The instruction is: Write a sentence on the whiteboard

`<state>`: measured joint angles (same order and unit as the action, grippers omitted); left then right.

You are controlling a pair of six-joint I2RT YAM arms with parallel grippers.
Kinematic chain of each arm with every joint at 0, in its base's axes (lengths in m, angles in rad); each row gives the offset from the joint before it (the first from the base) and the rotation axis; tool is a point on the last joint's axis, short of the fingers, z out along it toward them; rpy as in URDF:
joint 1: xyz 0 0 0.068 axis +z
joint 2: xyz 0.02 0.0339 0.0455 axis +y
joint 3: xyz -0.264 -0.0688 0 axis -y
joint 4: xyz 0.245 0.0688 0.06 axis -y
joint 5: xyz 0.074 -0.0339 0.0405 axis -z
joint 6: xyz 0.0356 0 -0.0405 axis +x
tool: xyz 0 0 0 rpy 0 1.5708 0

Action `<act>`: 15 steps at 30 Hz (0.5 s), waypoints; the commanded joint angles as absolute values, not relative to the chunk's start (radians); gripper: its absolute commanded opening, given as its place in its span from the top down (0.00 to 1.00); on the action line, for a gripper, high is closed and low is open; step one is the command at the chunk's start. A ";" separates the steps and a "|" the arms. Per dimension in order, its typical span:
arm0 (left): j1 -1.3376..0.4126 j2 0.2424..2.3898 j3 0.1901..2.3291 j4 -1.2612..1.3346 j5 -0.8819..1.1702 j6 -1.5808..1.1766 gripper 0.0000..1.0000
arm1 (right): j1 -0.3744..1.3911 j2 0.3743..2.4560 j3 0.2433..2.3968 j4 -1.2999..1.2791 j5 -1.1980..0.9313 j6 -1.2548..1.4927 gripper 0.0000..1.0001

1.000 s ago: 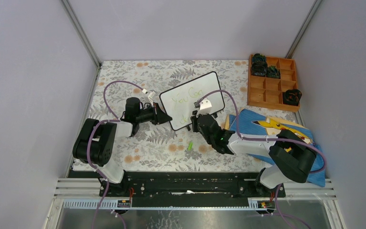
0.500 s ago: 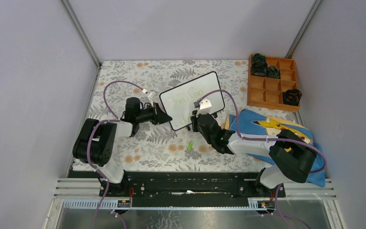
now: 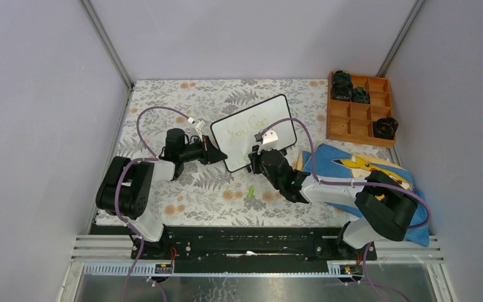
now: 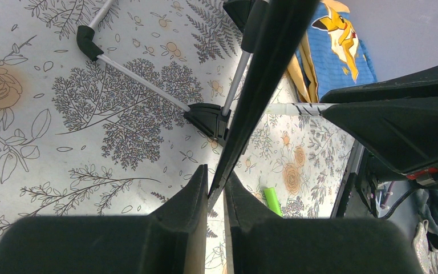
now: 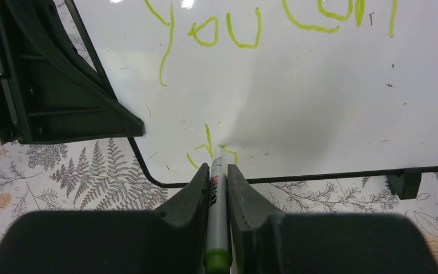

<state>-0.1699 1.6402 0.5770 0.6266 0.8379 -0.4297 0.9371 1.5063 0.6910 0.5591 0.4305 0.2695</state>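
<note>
The whiteboard (image 3: pixel 253 131) stands tilted mid-table on small black feet; its face (image 5: pixel 296 85) fills the right wrist view. The sentence (image 5: pixel 251 25) reads "You Can" in green on the top line, with a first letter (image 5: pixel 208 149) begun below. My right gripper (image 5: pixel 218 170) is shut on a grey marker (image 5: pixel 217 205) with a green end, its tip touching the board near the lower edge. My left gripper (image 4: pixel 215 180) is shut on the board's black edge (image 4: pixel 262 74), seen edge-on. From above, the left gripper (image 3: pixel 216 154) sits at the board's left corner and the right gripper (image 3: pixel 255 160) at its lower edge.
A green marker cap (image 3: pixel 250 192) lies on the floral cloth in front of the board, also seen as a cap (image 4: pixel 272 201) in the left wrist view. A wooden compartment tray (image 3: pixel 360 108) with dark items stands back right. A blue Pikachu cloth (image 3: pixel 368 170) lies under the right arm.
The right gripper with the marker has shifted slightly left along the board's lower edge. The left arm and the board have not moved.
</note>
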 commanded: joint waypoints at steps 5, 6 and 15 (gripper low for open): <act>-0.176 1.665 0.579 0.524 0.749 -0.390 1.00 | 0.928 1.464 0.716 0.610 0.417 0.264 1.00; -0.176 1.664 0.579 0.523 0.748 -0.391 1.00 | 0.927 1.446 0.706 0.603 0.423 0.262 1.00; -0.177 1.664 0.579 0.523 0.747 -0.391 1.00 | 0.874 1.294 0.589 0.597 0.482 0.270 1.00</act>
<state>-0.1699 1.6402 0.5770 0.6258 0.8379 -0.4297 0.9199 1.3548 0.6254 0.5552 0.4339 0.2584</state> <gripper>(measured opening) 0.181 0.186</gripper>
